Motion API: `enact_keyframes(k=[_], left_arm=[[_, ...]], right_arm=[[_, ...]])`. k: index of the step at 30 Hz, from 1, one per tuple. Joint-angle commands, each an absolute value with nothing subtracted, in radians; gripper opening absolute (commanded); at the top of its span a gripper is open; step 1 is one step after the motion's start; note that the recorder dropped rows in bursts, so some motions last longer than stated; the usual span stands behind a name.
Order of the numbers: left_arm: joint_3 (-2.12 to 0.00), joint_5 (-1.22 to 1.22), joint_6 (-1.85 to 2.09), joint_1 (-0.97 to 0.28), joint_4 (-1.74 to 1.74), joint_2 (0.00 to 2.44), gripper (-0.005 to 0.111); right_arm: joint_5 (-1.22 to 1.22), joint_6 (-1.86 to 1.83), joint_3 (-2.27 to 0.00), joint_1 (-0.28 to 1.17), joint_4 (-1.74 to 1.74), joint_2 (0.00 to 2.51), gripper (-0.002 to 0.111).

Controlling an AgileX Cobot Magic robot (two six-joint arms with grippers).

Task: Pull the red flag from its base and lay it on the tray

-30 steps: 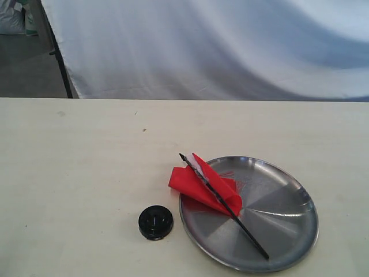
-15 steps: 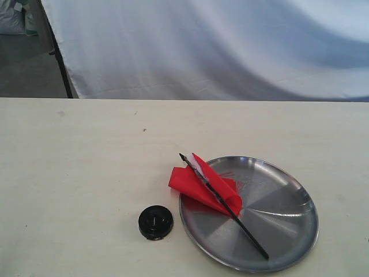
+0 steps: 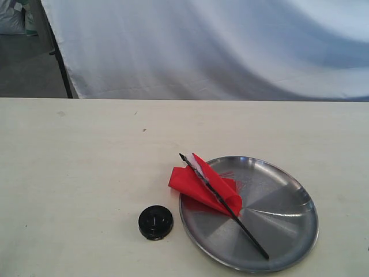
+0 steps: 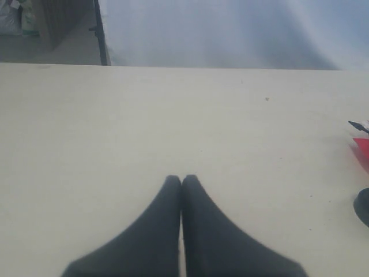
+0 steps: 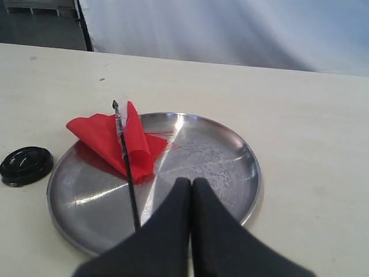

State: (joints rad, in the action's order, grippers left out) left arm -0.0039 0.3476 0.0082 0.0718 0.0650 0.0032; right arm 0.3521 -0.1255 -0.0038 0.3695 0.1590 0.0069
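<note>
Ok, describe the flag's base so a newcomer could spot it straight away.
Find the round shiny steel tray on the pale table. Just off the tray's left rim sits a small round black plastic base. Unlike the red cloth flag lying on the tray, it is dark, flat and empty.

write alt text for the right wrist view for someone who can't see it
The red flag lies across the shiny round tray on a pale table, its cloth spilling over the rim and its black pole running toward the camera. The black base sits empty just beside the tray, and the shut right gripper is in the foreground.
</note>
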Motion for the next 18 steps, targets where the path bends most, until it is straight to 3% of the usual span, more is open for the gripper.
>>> enact_keyframes(k=[1, 18], left_arm=[[0.000, 0.348, 0.000, 0.074, 0.061, 0.000, 0.000], [0.000, 0.348, 0.000, 0.074, 0.061, 0.000, 0.000]], right_arm=[[0.353, -0.127, 0.000, 0.330, 0.145, 0.000, 0.000], [0.357, -0.068, 0.000, 0.264, 0.129, 0.000, 0.000]])
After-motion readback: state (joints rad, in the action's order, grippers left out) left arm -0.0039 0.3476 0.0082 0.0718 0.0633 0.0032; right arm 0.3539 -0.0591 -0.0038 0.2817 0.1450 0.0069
